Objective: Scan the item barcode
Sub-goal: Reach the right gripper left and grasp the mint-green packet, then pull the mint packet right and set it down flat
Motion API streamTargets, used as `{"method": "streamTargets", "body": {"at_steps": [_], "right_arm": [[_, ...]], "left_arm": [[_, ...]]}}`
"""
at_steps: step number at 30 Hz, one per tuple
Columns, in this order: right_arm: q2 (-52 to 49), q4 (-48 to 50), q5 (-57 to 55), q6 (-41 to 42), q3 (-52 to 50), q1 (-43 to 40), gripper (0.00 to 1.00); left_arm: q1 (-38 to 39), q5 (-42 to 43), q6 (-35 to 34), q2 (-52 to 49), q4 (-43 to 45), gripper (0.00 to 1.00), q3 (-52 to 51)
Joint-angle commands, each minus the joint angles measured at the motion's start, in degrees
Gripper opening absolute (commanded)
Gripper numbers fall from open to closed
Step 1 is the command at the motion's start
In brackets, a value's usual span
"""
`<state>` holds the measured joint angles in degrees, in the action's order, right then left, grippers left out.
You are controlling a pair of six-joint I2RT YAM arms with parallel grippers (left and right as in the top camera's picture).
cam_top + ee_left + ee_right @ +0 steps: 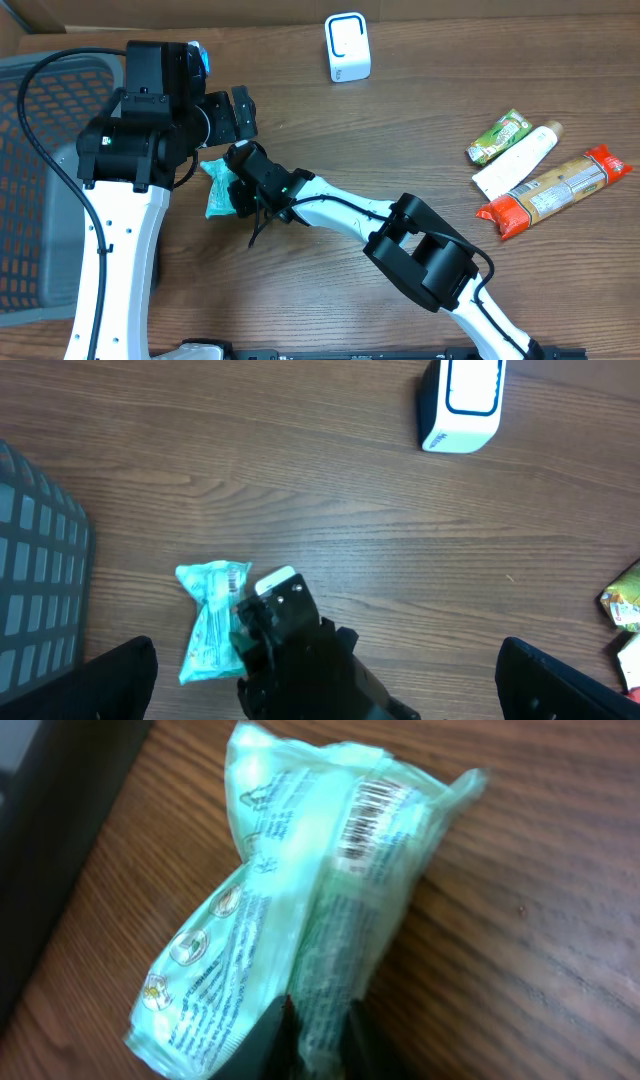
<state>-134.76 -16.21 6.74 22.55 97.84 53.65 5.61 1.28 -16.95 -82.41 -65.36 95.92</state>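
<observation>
Item: teal snack packet (300,910), lying flat on the wooden table (400,130), toward 9 o'clock of the overhead view. Barcode (368,815) faces up at the packet's 1 o'clock end in the right wrist view.
Right gripper (318,1040): fingers clenched on a fold of the packet at its 6 o'clock edge.
Left gripper (228,112): fingers released, spread wide, near the packet at its 12 o'clock, grasping nothing.
White scanner (347,47): upright, at 2 o'clock from the packet, well apart.
Grey mesh basket (40,180): at 9 o'clock.
Green bar (498,137), white tube (516,160), orange-ended pack (555,190): grouped at 3 o'clock, well apart from the packet.
</observation>
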Motion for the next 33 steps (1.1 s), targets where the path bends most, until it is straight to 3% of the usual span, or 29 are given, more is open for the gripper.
{"method": "streamTargets", "body": {"at_steps": [1, 5, 13, 14, 16, 17, 18, 22, 25, 28, 33], "right_arm": [[-1.3, -6.7, 1.1, 0.4, 0.1, -0.7, 0.04], [1.6, -16.7, 1.5, -0.9, 0.1, -2.8, 0.04], [11.4, -34.1, 0.8, -16.4, 0.1, -11.4, 0.04], [12.2, -35.5, 0.8, -18.2, 0.1, -12.8, 0.09], [13.3, -38.1, 0.8, -21.9, 0.1, -16.3, 0.45], [13.6, -39.0, 0.8, -22.7, 0.1, -18.0, 0.56], [13.6, -39.8, 0.8, -22.9, 0.1, -19.5, 0.61], [13.6, -41.8, 3.4, -20.9, 0.2, -26.4, 0.65], [13.6, -41.9, 22.8, -17.6, 0.2, -31.4, 0.59], [13.6, -42.1, 31.0, -17.6, 0.2, -30.4, 0.57], [13.6, -40.2, 30.0, -17.2, 0.0, -24.1, 0.61]], "left_arm": [[0.1, 0.2, 0.7, -0.1, 0.0, 1.00, 0.5], [0.1, 0.2, 0.7, -0.1, 0.0, 0.99, 0.5], [0.1, 0.2, 0.7, -0.1, 0.0, 1.00, 0.5], [0.1, 0.2, 0.7, -0.1, 0.0, 1.00, 0.5], [0.1, 0.2, 0.7, -0.1, 0.0, 1.00, 0.5], [0.1, 0.2, 0.7, -0.1, 0.0, 1.00, 0.5], [0.1, 0.2, 0.7, -0.1, 0.0, 0.99, 0.5], [0.1, 0.2, 0.7, -0.1, 0.0, 1.00, 0.5], [0.1, 0.2, 0.7, -0.1, 0.0, 1.00, 0.5], [0.1, 0.2, 0.7, -0.1, 0.0, 0.99, 0.5], [0.1, 0.2, 0.7, -0.1, 0.0, 0.99, 0.5]]}}
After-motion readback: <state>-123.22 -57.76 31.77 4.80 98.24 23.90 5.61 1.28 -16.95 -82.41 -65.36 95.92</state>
